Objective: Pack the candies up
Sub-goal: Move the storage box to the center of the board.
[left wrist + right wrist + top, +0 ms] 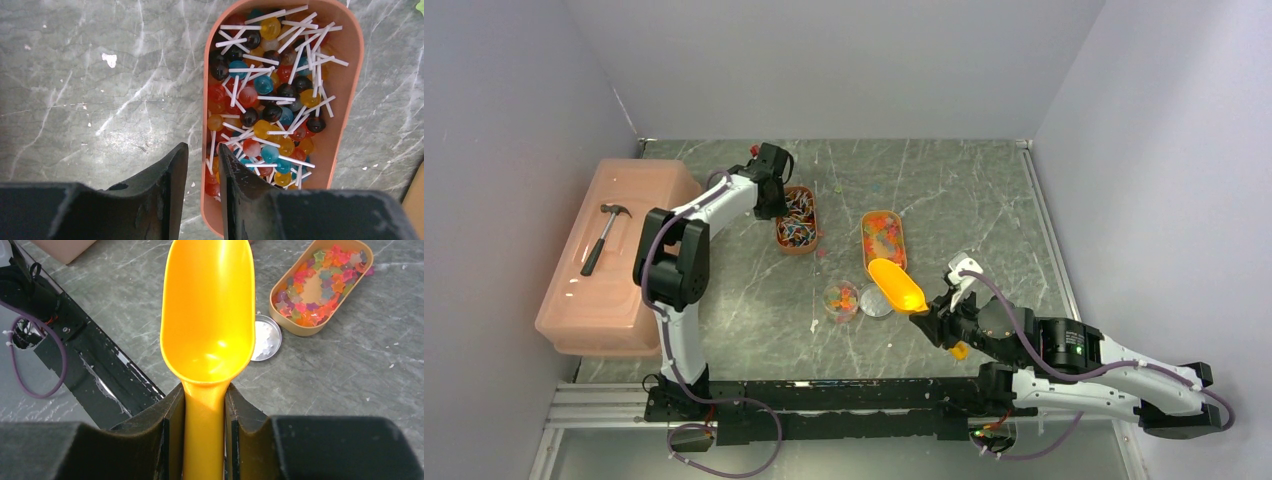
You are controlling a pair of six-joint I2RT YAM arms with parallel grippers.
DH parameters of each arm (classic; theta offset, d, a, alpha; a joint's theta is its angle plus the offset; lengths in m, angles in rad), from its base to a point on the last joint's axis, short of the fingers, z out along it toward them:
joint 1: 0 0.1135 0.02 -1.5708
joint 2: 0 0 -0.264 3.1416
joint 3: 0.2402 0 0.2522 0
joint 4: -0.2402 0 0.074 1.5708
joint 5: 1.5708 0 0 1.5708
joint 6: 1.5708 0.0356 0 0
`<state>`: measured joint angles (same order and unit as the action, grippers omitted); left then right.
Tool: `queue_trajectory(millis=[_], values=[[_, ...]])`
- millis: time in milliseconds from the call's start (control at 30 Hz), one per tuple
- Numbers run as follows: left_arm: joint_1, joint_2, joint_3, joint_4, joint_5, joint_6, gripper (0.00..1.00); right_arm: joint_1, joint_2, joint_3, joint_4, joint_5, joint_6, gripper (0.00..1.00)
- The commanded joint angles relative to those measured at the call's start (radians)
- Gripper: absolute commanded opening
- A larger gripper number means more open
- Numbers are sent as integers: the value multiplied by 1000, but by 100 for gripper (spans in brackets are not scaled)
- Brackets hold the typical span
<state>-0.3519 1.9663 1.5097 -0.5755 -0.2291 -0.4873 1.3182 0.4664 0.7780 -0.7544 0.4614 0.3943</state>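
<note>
One empty scoop (207,315) sits clamped in the right gripper (202,390), star candies (300,277) ahead to its right. Left gripper (202,155), jaws narrowly apart, empty, hovers over lollipops (265,100) just ahead; grasping a lollipop looks next, needing a forward dip.

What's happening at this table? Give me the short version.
Two robot arms are packing candies. The right gripper is clamped on the handle of a yellow-orange scoop, whose bowl is empty, near a tray of star-shaped candies. The left gripper hovers over one end of the lollipop tray, fingers slightly apart and holding nothing. A small round cup near the scoop holds a few candies.
</note>
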Motion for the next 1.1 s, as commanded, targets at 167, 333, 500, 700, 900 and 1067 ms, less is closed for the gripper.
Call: queue_trajectory(millis=[167, 333, 500, 700, 900, 1067], values=[[5, 22, -3, 22, 73, -8, 21, 2, 2, 22, 34, -10, 8, 0], [5, 18, -15, 18, 71, 2, 13, 2, 9, 24, 40, -12, 8, 0], [4, 7, -31, 22, 84, 7, 3, 1, 15, 19, 46, -12, 12, 0], [4, -11, -71, 32, 120, 11, 3, 2, 30, 20, 57, -19, 14, 0], [-15, -57, -129, 49, 139, -1, 3, 2, 34, 12, 69, -23, 16, 0], [-56, -85, -167, 45, 132, -31, 3, 1, 45, -4, 92, -30, 15, 0]])
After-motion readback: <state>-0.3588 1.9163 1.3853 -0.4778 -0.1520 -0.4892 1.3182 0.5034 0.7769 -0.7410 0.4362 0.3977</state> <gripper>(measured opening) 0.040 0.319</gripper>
